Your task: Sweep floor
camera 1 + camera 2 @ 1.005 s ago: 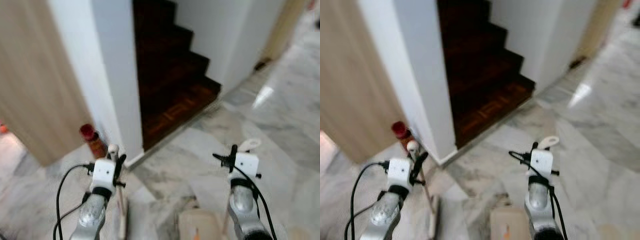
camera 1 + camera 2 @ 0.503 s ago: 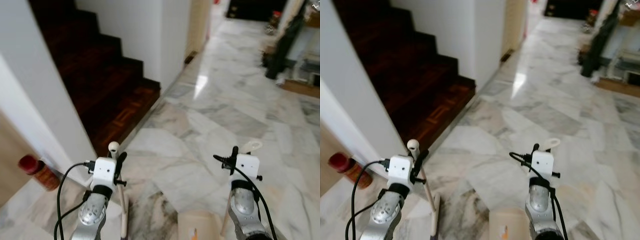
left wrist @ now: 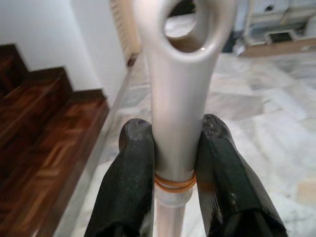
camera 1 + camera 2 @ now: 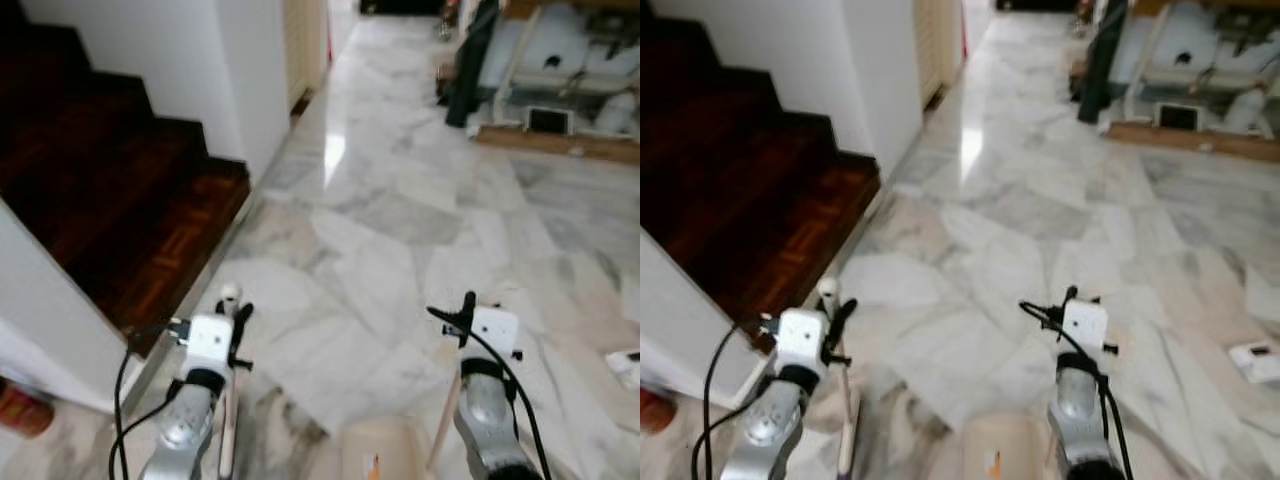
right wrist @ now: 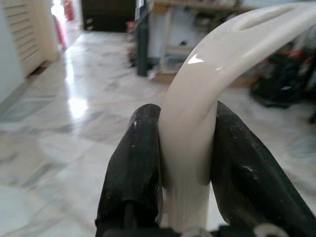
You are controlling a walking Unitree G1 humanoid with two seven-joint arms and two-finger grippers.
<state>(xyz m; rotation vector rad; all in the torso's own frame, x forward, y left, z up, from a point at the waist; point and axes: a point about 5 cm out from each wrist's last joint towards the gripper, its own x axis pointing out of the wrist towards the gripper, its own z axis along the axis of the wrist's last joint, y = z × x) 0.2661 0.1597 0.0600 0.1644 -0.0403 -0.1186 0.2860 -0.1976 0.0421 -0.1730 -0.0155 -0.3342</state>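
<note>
Our left hand (image 3: 173, 163) is clamped on the pale broom handle (image 3: 173, 98) and our right hand (image 5: 185, 158) on the cream dustpan handle (image 5: 197, 108), both upright before us. The dustpan (image 4: 380, 455) hangs low between the arms. Both tools are gripped, but no sweeping shows on the marble floor (image 4: 400, 230) — the work seems all ahead.

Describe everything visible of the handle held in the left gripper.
The handle is a slim, pale, glossy stick that looks like plastic, ending in a rounded tip with a hanging hole. A thin orange band rings it just below the grip. The left gripper is shut on it near the top, one black finger on each side. In the head views it runs steeply down beside the left arm toward the marble floor, near the dark wooden stairs. Its lower end is cut off.
</note>
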